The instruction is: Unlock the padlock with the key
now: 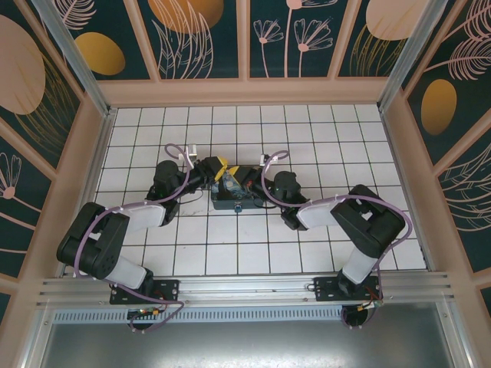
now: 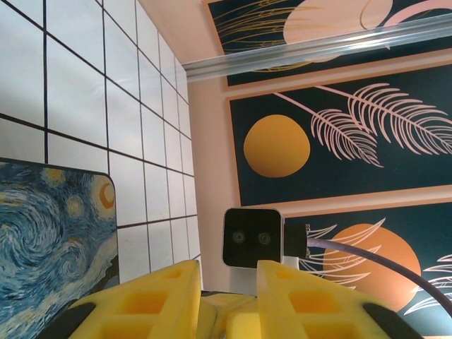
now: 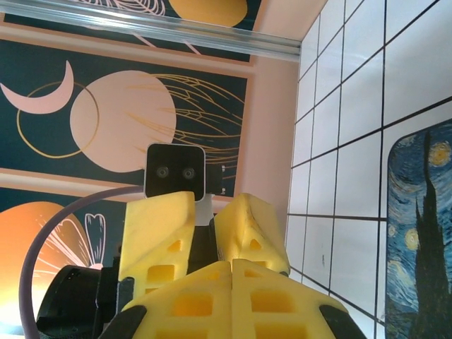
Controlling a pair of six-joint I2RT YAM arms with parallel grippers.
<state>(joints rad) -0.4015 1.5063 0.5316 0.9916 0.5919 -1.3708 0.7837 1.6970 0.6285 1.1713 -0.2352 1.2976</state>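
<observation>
While the padlock (image 1: 239,205) seems a bluish speck on the painted box (image 1: 224,202) at frame centre, right jaws sit clamped together, left jaws narrowly apart, seemingly empty; best steady the lock before keying.

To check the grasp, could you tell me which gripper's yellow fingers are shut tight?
The right gripper: its fingers meet along one seam, while the left gripper shows a clear gap between its fingers.

Arms (image 1: 115,238) blk joints, wht links; purple cables (image 2: 374,256); yellow jaws w/ cutouts.
</observation>
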